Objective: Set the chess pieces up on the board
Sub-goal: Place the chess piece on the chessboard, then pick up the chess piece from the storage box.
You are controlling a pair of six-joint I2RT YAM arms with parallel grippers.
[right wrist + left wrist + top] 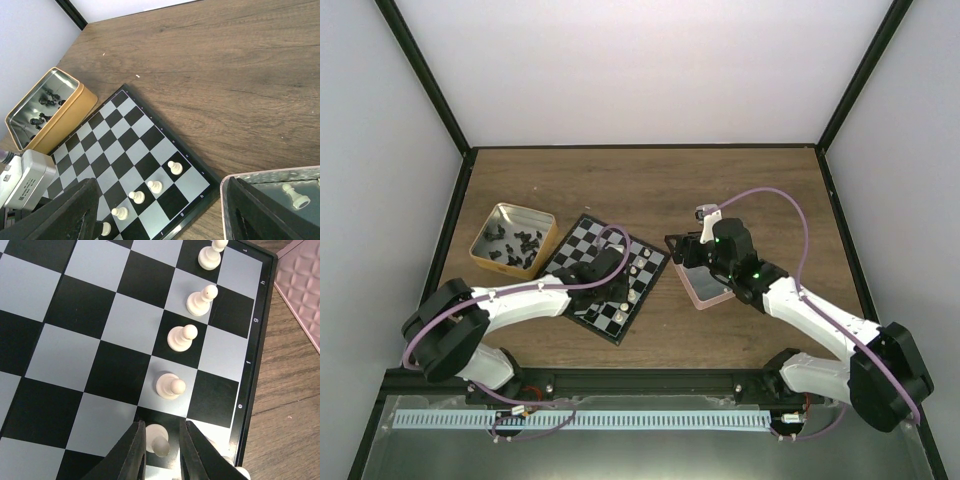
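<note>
The board [582, 262] lies left of centre, turned at an angle. In the left wrist view a row of cream-white pawns [181, 336] runs along the second column in from its right rim [255, 355]. My left gripper [162, 450] is low over the near end of that row. Its jaws stand slightly apart around one white pawn [160, 441] that stands on a black square, with a gap at the right finger. My right gripper [165, 215] hangs wide open and empty above the board's corner [202, 192] and the pink tray [270, 175]. The same pawns [154, 186] show below it.
A gold tin [513, 237] with several black pieces stands left of the board. The pink tray [705, 290] lies just right of the board and holds a white piece [295, 196]. Bare wooden table [650, 185] extends behind.
</note>
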